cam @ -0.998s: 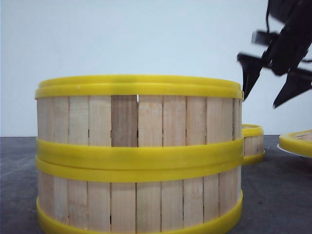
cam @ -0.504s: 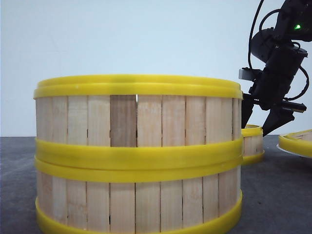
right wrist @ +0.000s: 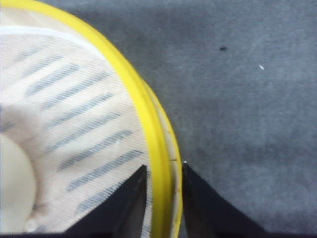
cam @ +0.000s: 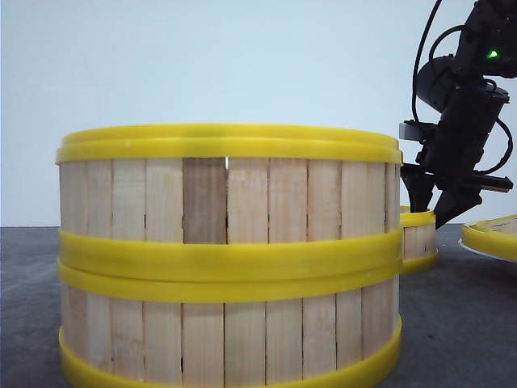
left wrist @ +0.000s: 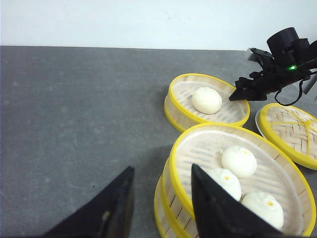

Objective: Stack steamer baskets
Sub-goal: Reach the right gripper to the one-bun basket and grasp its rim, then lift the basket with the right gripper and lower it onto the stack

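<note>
Dark grey matte table [left wrist: 74,114], plain pale wall [cam: 242,65], right gripper [right wrist: 162,198] narrowly straddling lone steamer basket [left wrist: 205,101] rim (not yet clamped), left gripper [left wrist: 161,203] wide.

From the front, we see the two-basket stack [cam: 230,259] fill the frame, its base cut by the lower edge, hiding most of the single basket [cam: 418,239] behind. The lid on the white plate [cam: 493,236] runs off the right edge. In the right wrist view, the bun [right wrist: 15,186] is blurred and cropped. The left gripper [left wrist: 161,201] is cut off below.
</note>
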Robot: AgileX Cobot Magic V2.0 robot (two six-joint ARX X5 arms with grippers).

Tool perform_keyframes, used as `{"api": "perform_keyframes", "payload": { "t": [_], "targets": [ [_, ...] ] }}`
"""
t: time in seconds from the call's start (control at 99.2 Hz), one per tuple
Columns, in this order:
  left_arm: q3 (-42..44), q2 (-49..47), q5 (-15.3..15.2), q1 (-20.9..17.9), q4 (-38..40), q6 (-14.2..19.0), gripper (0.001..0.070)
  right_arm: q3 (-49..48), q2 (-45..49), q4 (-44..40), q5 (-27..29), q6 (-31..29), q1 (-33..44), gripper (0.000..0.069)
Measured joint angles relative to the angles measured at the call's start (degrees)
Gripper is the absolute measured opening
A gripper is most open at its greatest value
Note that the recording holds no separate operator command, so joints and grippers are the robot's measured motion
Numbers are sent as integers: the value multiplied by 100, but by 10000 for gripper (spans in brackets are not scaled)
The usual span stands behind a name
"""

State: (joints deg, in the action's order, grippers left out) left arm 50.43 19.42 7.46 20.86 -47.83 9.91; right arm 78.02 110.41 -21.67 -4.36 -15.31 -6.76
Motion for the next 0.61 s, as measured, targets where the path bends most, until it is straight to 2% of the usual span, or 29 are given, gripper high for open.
{"api": "perform_keyframes", "payload": {
  "t": [0.141,0.605],
  "targets": [
    [0,0,-2,0,0,-24,201,0,0,52,28,-24,0,35],
    [0,0,-7,0,0,-153,201,144,-35,-214,57,-105,2,30]
  ]
}}
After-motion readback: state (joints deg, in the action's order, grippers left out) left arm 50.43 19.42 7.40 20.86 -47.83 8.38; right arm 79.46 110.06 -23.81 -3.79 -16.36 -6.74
